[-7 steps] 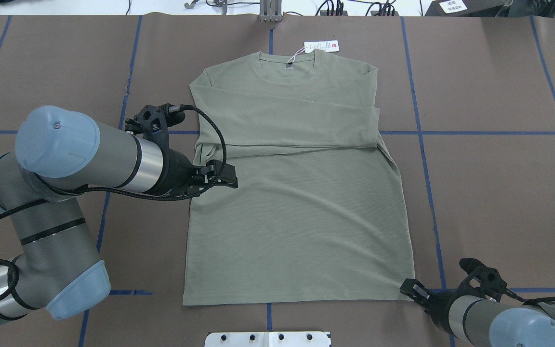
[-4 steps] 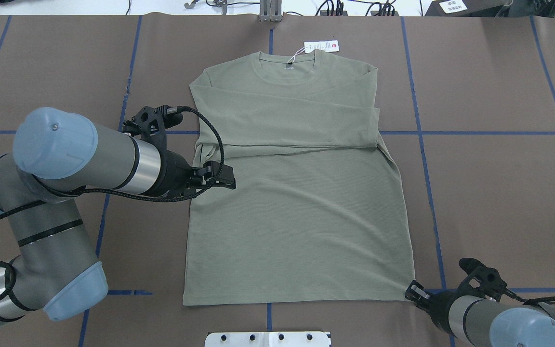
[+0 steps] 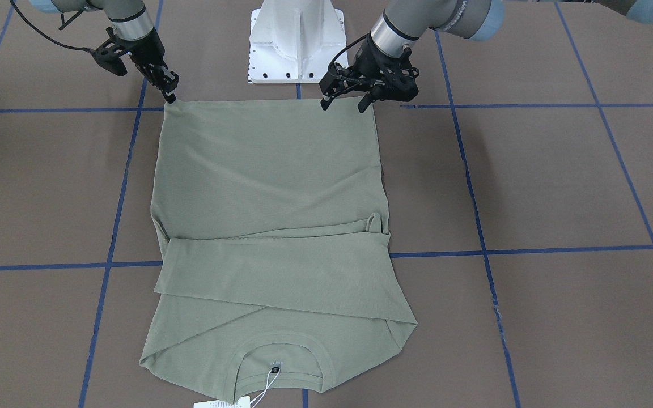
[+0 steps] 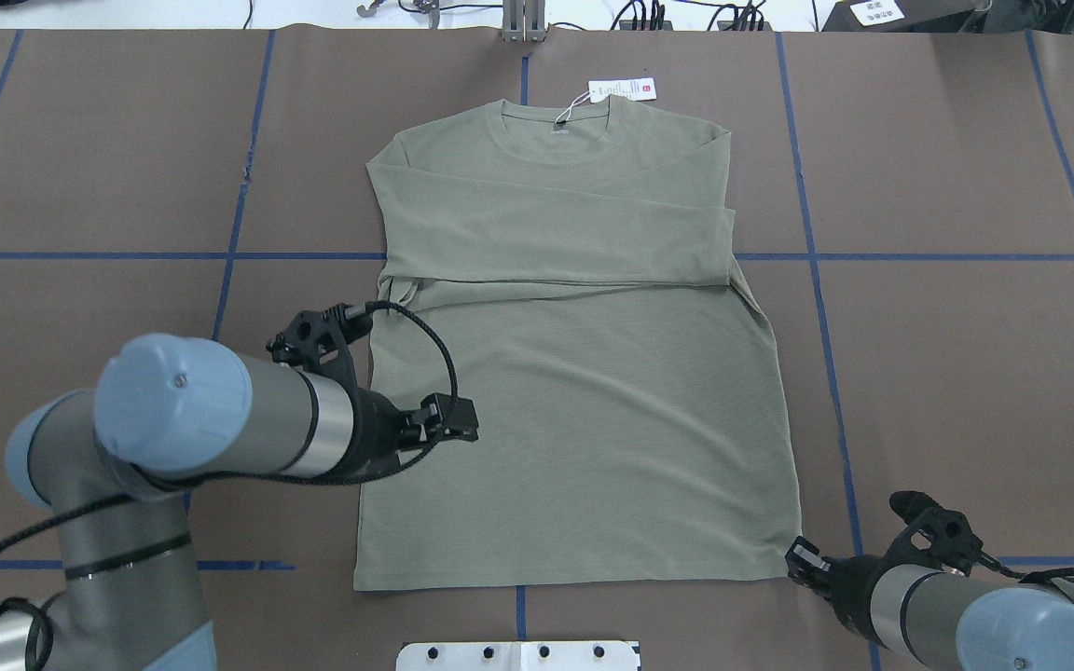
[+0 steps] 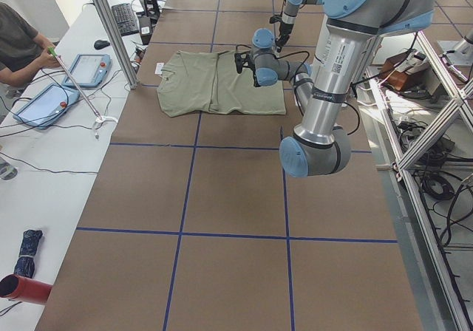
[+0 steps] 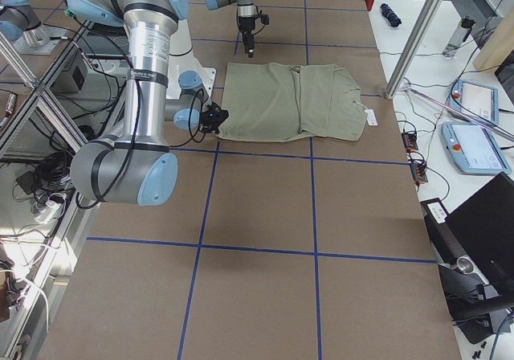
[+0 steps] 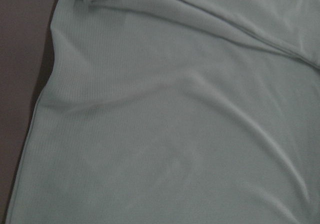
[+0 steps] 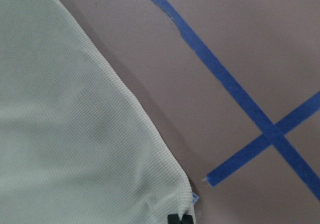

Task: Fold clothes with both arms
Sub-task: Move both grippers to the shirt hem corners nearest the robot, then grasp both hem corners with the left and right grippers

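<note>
The sage-green long-sleeve shirt (image 4: 584,391) lies flat on the brown table, collar at the far side, with both sleeves folded across the chest. Its white hang tag (image 4: 621,89) rests beyond the collar. My left gripper (image 3: 343,106) hovers open above the shirt's left side, short of the hem; the left wrist view shows green fabric (image 7: 165,124) and a strip of brown table. My right gripper (image 4: 803,559) sits at the hem's right corner. In the right wrist view a dark fingertip (image 8: 180,219) meets that shirt corner (image 8: 170,189), so the jaws look shut on it.
The white pedestal base (image 3: 295,39) stands just behind the hem. Blue tape lines (image 4: 817,256) cross the brown table cover. At the far side, a person sits at a white side table with tablets (image 5: 89,69) and cables.
My left arm has moved back toward the robot along the shirt's left side, from beside the folded sleeve to near the hem. The right gripper has barely shifted at the hem corner.
</note>
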Robot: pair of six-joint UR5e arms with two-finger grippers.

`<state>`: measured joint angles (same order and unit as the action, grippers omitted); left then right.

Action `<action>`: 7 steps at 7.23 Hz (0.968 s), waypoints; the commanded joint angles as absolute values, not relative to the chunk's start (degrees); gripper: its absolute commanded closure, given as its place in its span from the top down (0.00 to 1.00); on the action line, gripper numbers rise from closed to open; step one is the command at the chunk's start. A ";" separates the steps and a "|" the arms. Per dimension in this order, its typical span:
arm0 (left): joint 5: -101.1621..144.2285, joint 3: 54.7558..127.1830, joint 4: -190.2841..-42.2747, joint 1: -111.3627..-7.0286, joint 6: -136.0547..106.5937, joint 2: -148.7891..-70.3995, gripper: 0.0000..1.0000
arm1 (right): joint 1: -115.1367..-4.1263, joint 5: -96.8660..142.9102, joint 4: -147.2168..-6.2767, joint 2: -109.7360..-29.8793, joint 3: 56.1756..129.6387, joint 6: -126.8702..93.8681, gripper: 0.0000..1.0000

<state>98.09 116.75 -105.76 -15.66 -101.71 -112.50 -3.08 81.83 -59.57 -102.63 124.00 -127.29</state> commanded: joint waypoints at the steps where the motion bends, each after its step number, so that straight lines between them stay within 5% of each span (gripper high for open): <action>1: 90.12 119.53 -98.89 -7.16 -108.07 -109.89 0.96 | -4.13 82.35 -59.59 -102.66 124.80 -127.09 0.00; 7: 86.92 116.73 -95.89 -4.31 -109.07 -105.90 0.83 | -4.92 83.58 -59.59 -102.92 124.72 -126.91 0.00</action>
